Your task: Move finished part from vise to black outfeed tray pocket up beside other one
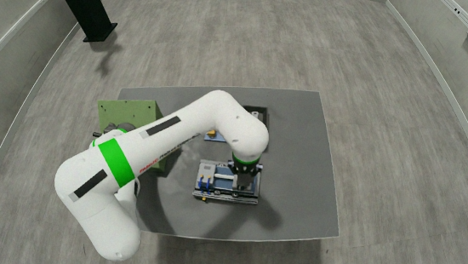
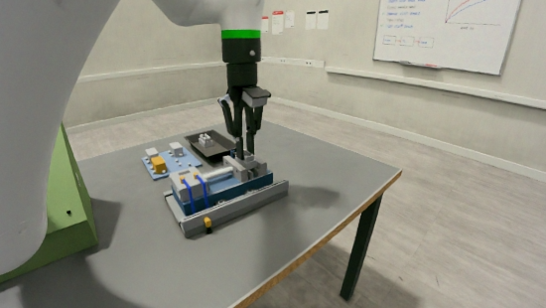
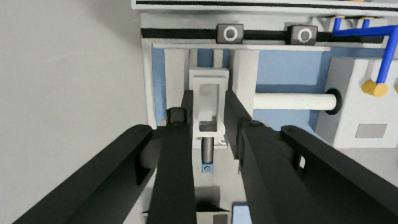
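Black pincer (image 3: 207,117) clamps the pocketed block (image 3: 208,102) in the vise (image 3: 310,75).

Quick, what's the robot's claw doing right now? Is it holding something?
End effector: closed on the finished part, which sits in the vise.

Grey table (image 2: 318,174) — on it vise (image 2: 233,196), black tray (image 2: 196,144), blue plate (image 2: 149,169).

White arm (image 1: 179,132), green bands, black claw (image 2: 244,144).
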Motion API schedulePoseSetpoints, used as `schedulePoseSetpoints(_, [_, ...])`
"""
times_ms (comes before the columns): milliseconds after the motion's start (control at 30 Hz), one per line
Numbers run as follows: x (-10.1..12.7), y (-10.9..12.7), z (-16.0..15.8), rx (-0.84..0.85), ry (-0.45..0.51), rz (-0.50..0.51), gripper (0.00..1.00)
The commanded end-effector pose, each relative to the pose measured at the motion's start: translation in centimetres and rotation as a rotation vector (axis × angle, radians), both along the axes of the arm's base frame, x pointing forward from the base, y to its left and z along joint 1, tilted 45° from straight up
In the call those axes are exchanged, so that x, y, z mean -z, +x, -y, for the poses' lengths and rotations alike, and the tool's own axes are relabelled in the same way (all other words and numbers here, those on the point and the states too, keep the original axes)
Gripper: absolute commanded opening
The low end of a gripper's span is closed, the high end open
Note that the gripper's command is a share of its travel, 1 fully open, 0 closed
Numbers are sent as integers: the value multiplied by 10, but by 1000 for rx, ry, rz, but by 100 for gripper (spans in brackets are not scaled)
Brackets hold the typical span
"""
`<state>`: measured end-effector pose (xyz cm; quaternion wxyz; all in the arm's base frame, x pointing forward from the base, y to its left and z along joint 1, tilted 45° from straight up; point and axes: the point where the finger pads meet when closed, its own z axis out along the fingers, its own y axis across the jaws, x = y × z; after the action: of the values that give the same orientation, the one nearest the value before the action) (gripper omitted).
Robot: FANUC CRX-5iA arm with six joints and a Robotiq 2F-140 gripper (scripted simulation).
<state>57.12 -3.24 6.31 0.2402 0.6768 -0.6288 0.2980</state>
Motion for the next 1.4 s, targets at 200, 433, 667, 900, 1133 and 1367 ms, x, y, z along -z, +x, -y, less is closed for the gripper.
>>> schedulePoseSetpoints(200, [-5,0,-5,-2,0,1,10])
schedulePoseSetpoints(433, [-14,-1,-14,-2,0,1,10])
schedulePoseSetpoints(667, [-20,-2,-20,-2,0,1,10])
schedulePoseSetpoints(900, [-28,-3,-28,-2,0,1,10])
schedulePoseSetpoints(1133, [-31,-4,-31,-2,0,1,10])
schedulePoseSetpoints(1367, [-32,-4,-32,-2,0,1,10])
